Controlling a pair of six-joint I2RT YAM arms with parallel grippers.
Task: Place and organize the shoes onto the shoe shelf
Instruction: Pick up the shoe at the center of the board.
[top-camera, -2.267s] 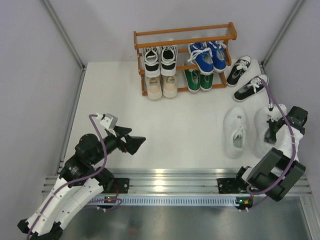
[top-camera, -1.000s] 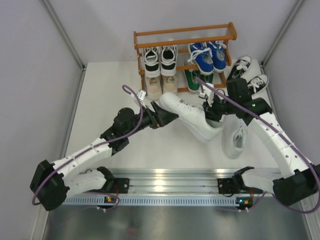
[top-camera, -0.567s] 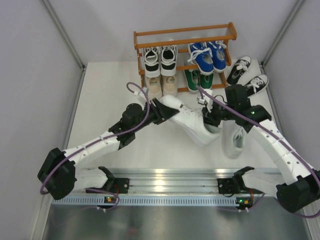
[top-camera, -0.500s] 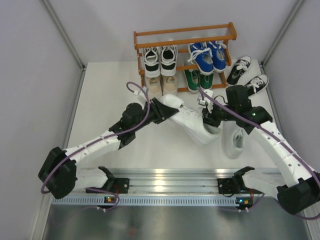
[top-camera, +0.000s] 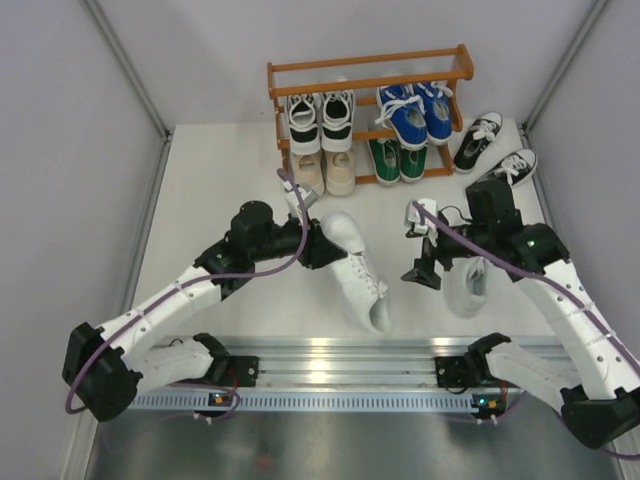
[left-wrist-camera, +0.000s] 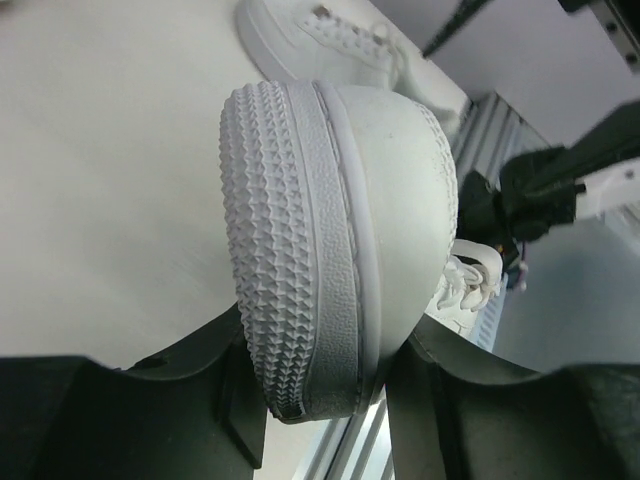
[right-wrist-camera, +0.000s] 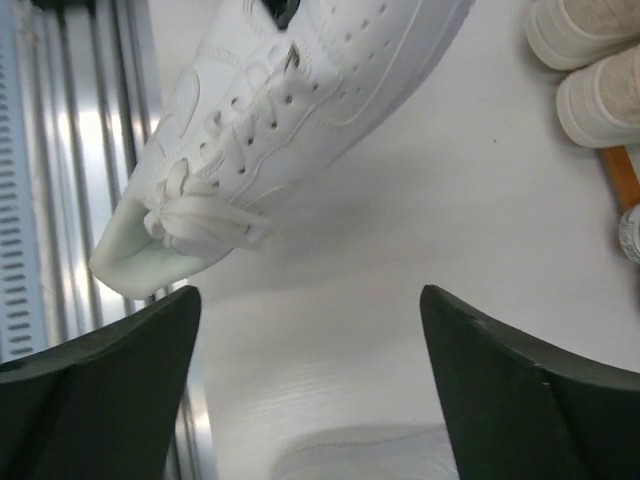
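An all-white shoe (top-camera: 358, 278) hangs over the table, toe up, heel towards the near rail. My left gripper (top-camera: 320, 246) is shut on its toe; in the left wrist view the ribbed sole (left-wrist-camera: 290, 250) fills the gap between the fingers of that gripper (left-wrist-camera: 325, 400). My right gripper (top-camera: 418, 248) stands open just right of the shoe, holding nothing (right-wrist-camera: 310, 390). Its mate, another white shoe (top-camera: 468, 286), lies partly under the right arm. The shoe shelf (top-camera: 370, 70) at the back holds a black pair (top-camera: 320, 120), blue pair (top-camera: 415, 110), beige pair (top-camera: 325, 175) and green pair (top-camera: 398, 158).
A second black pair (top-camera: 492, 155) lies on the table right of the shelf. The shelf's top tier shows no shoes. Grey walls close in on both sides, and the metal rail (top-camera: 330, 352) runs along the near edge.
My right gripper has opened, let go of the white shoe's heel and drawn back to the right. The left gripper closed on the toe and swung the shoe's heel towards the near edge.
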